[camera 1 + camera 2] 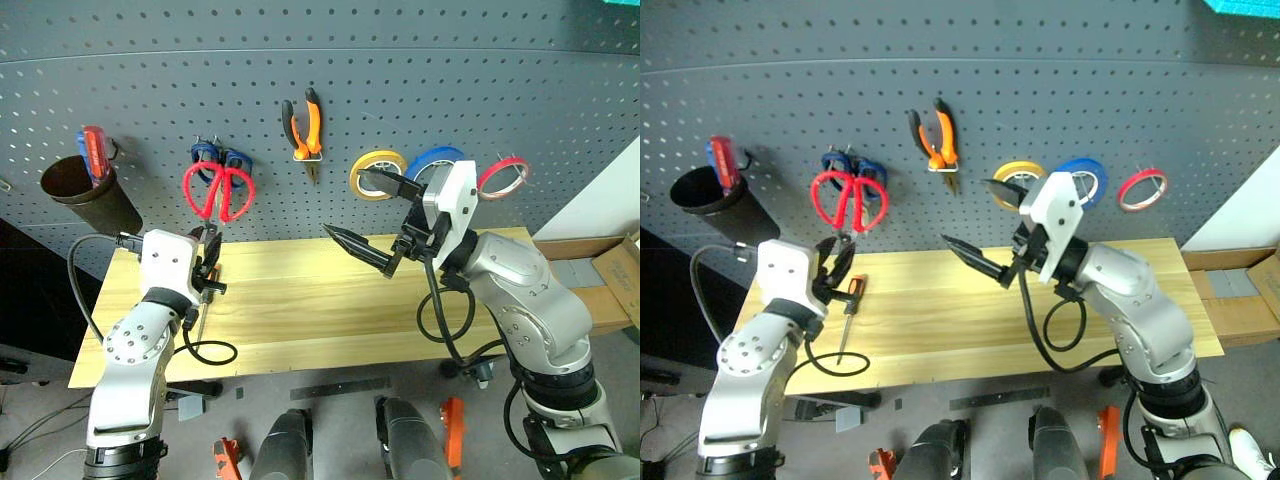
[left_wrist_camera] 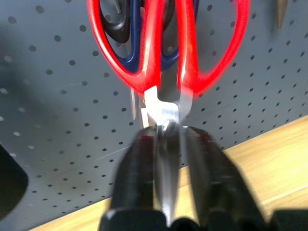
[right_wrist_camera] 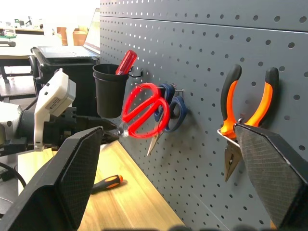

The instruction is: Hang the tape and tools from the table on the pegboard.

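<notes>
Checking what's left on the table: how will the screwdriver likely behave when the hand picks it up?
The screwdriver looks stiff and light. Lying flat on the table, its round handle may roll if nudged. The thin shaft gives little to grip; the handle seems safer.

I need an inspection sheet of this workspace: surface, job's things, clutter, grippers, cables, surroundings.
Surface: wooden table, bare but for the screwdriver.
Job's things: red scissors on the pegboard over blue scissors, blades between left fingers; pliers hung; red tape hung; screwdriver lying on the table.
Clutter: yellow roll, blue roll, black cup holding a red-handled tool.
Grippers: left gripper around the scissor blades; right gripper open, empty.
Cables: black cable looping at the left arm.
Surroundings: cardboard box beside the table.
</notes>
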Controlling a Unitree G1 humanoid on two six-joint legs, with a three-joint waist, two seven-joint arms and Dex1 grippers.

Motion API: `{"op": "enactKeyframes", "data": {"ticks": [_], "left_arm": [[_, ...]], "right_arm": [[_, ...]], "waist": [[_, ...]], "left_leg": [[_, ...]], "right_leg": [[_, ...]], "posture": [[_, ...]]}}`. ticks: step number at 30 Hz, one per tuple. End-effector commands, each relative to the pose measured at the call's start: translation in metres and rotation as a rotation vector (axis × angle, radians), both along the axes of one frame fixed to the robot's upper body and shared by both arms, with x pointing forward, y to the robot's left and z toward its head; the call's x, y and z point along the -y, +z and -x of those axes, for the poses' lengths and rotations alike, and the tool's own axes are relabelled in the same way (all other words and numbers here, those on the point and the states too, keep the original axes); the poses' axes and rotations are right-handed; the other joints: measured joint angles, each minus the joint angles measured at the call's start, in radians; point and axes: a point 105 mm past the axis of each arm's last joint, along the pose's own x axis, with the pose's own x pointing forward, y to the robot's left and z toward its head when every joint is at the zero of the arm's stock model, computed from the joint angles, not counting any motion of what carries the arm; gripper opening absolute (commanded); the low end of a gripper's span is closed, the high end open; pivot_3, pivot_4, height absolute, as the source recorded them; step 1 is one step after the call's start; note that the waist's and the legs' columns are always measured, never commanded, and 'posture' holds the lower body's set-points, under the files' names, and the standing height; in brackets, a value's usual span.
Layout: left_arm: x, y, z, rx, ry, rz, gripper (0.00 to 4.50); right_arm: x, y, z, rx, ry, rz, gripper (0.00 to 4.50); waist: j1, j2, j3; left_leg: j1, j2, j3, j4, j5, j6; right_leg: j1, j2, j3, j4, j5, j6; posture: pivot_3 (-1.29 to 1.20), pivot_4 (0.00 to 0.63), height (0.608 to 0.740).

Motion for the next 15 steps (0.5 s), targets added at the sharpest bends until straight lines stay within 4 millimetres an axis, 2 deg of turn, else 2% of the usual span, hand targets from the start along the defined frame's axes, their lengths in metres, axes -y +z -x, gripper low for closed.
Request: {"op": "enactKeyframes", "data": {"ticks": [1,6,8,10,15], "left_arm": [[0.005,-0.004,0.005,-0.011,-0.014,0.003,2.63],[0.001,-0.042,0.016,-0.175,-0.026,-0.058,4.36],[-0.012,-0.056,0.018,-0.247,0.012,-0.058,4.36],[-0.033,-0.064,0.017,-0.302,0.092,-0.046,4.36],[-0.080,-0.072,0.006,-0.385,0.280,0.050,4.36]], "right_arm": [[0.000,0.008,0.010,0.048,0.022,-0.005,4.50],[0.000,-0.012,0.004,-0.073,-0.010,0.005,4.50],[-0.004,-0.031,0.002,-0.171,-0.029,0.043,4.50],[-0.011,-0.051,0.000,-0.275,-0.060,0.080,4.50],[-0.030,-0.084,0.000,-0.449,-0.123,0.153,4.50]], "waist": [[-0.002,0.000,0.000],[-0.007,0.000,0.000],[-0.006,0.000,0.000],[-0.006,0.000,0.000],[-0.006,0.000,0.000]], "left_leg": [[0.000,0.000,0.000,0.000,0.000,0.000],[0.000,0.000,0.001,0.000,0.000,0.000],[0.000,0.000,0.000,0.000,0.000,0.000],[0.000,0.000,0.000,0.000,0.000,0.000],[0.001,0.000,0.000,0.001,0.000,0.000]], "right_leg": [[0.000,0.000,0.000,0.000,0.000,0.000],[0.000,0.000,0.001,0.000,0.000,0.000],[0.000,0.000,0.001,0.000,0.000,0.000],[0.000,0.000,0.001,0.001,0.000,0.000],[-0.001,0.000,0.000,0.007,0.000,0.000]], "posture": [[-0.07,0.231,0.740],[-0.07,0.240,0.740],[-0.07,0.246,0.740],[-0.06,0.253,0.740],[-0.06,0.272,0.740]]}}
